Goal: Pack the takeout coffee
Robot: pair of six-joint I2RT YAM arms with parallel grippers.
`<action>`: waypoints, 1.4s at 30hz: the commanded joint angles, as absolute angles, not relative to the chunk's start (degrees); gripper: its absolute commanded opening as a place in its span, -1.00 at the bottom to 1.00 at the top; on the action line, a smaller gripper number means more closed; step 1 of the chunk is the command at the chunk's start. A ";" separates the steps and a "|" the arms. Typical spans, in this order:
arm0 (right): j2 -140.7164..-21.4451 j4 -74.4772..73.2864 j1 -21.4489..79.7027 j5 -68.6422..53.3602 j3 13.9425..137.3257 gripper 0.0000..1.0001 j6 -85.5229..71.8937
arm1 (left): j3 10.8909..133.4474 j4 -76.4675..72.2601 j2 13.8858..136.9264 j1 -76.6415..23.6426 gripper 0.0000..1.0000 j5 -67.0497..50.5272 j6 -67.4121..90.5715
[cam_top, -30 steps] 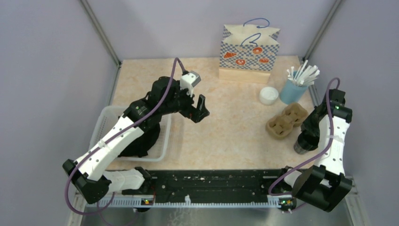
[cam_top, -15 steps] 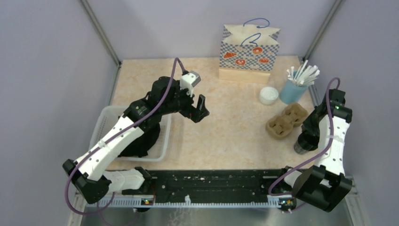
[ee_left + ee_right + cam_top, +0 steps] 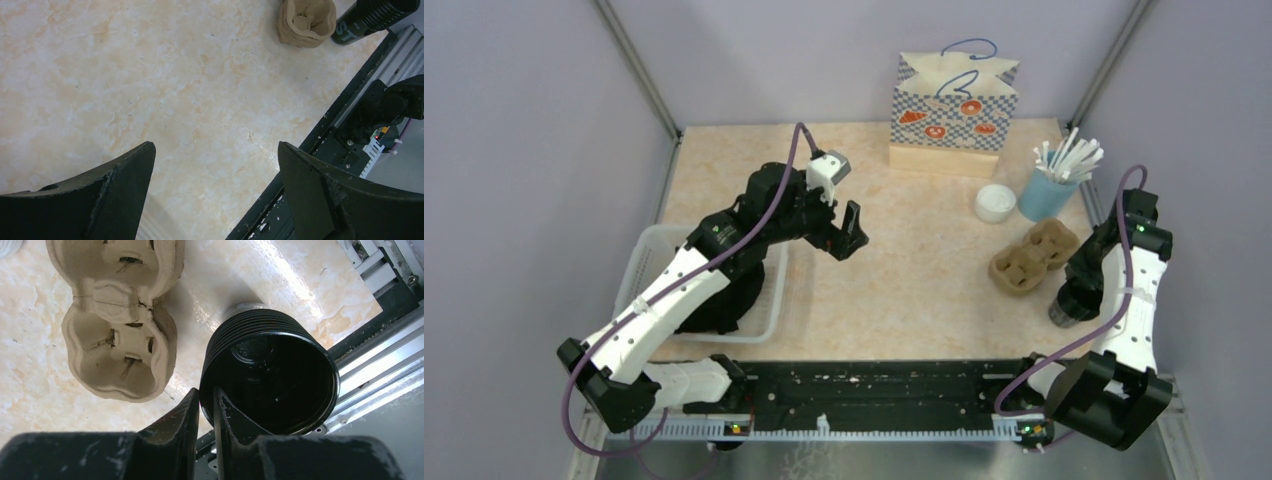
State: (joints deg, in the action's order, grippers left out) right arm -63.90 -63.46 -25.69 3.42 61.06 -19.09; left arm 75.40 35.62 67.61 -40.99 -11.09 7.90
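Nothing has shifted: right gripper jaws clamp the rim of the black cup, at 5 o'clock from the cardboard carrier; left gripper jaws stand wide apart.

Left gripper hovering over marbled beige tabletop, its dark fingers standing wide apart, brown pulp cup carrier sitting near the top edge, dark ribbed cup showing just beside it, black rail running along the table's edge

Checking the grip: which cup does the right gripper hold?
The black ribbed cup, lidless, its rim pinched by the right gripper; the blue cup holds straws.
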 commanded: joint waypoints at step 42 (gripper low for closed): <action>-65.92 -63.66 -25.32 5.09 66.08 -0.75 -17.25 | 76.50 33.50 67.87 -41.75 0.97 -11.37 6.69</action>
State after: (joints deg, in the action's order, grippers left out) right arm -65.91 -65.52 -25.63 5.69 65.69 -17.98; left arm 75.40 35.62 67.66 -41.41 -11.09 7.51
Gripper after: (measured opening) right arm 0.143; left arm 0.985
